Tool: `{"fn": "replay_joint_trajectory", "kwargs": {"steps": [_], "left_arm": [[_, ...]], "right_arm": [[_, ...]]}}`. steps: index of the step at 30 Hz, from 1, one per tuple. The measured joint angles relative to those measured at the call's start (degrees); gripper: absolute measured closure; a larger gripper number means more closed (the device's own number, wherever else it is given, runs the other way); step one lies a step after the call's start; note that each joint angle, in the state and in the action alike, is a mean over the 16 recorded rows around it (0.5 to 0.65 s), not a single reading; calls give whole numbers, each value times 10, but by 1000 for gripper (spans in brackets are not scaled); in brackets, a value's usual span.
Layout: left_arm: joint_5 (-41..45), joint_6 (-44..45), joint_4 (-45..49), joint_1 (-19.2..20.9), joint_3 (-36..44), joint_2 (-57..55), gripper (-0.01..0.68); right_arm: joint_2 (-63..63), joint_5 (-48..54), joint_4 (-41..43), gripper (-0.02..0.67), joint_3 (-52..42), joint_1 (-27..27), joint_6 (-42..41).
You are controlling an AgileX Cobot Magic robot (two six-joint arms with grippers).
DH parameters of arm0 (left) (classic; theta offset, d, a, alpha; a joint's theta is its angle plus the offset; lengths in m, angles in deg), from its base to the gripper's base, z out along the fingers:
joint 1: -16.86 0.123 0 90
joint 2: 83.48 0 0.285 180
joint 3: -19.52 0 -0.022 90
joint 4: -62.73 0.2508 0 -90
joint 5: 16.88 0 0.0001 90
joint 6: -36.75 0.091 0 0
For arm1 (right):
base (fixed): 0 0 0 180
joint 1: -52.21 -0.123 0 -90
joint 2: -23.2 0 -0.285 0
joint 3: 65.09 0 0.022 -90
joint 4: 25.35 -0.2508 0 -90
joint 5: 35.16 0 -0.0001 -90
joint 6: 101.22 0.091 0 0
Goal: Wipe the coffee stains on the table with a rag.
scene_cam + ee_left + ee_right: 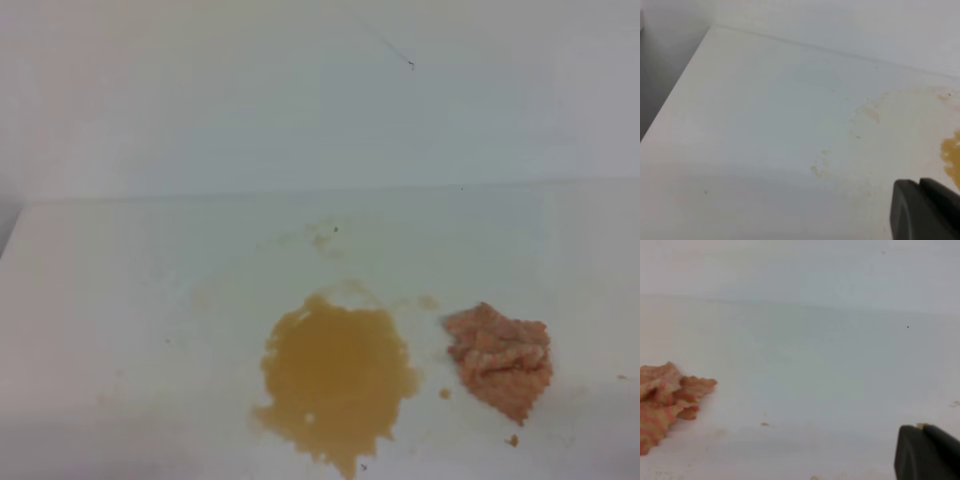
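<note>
On the white counter (pixel 120 300) a tan-brown coffee puddle (pixel 335 378) spreads near the front edge, its lower lobe close to the frame's bottom. Fainter coffee smears (pixel 322 238) lie behind it, with small specks (pixel 513 440) to the right. The crumpled pinkish-orange rag (pixel 500 360) sits just right of the puddle, apart from it. In the left wrist view only a dark corner of the left tool (pixel 927 210) shows, cut off; its width cannot be told. The right tool (pixel 927 452) is likewise cropped, closed on nothing, well apart from the rag.
</note>
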State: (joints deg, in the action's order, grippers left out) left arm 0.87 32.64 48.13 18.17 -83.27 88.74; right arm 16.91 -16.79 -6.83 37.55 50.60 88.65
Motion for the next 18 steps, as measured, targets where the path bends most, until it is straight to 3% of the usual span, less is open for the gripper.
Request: {"fn": "replay_joint_trajectory", "kwargs": {"steps": [9, 18], "left_arm": [[0, 0, 0, 0, 0, 0, 675], [1, 0, 0, 0, 0, 0, 675]], "right_arm": [[0, -11, 24, 652, -1, 0, 0], [-1, -142, 32, 652, -3, 1, 17]]}}
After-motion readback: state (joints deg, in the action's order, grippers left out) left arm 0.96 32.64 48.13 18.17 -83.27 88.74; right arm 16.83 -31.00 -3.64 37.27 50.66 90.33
